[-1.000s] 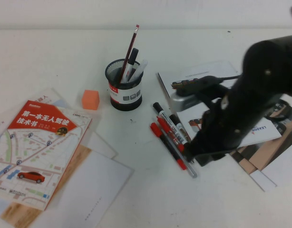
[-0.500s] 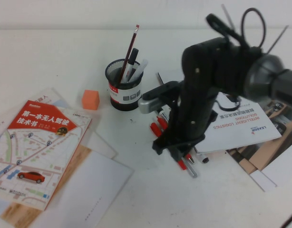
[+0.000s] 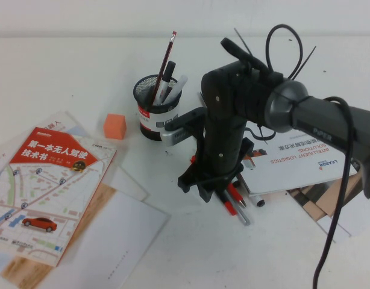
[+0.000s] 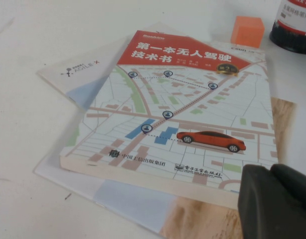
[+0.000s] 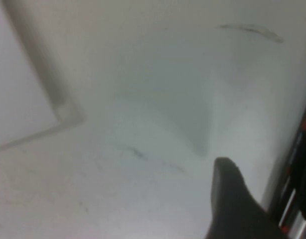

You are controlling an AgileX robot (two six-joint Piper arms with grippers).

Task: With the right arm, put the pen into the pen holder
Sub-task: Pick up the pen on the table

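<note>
right hand (image 3: pixel 204 188): over slim pens, grip unclear | left hand (image 4: pixel 275 201): unclear | mesh holder (image 3: pixel 156 108)

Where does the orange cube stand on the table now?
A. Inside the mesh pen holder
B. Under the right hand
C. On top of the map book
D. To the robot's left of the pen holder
D: the orange cube stands on bare table left of the pen holder, off the map book, far from the right hand; the left hand hangs short of the book.

You see a matt white desk (image 3: pixel 64 66), a glossy paper book cover (image 4: pixel 193 99), a black wire-mesh metal pen holder (image 3: pixel 156 108) and the right arm (image 3: pixel 305 114) in smooth, dark, faintly shiny plastic.
</note>
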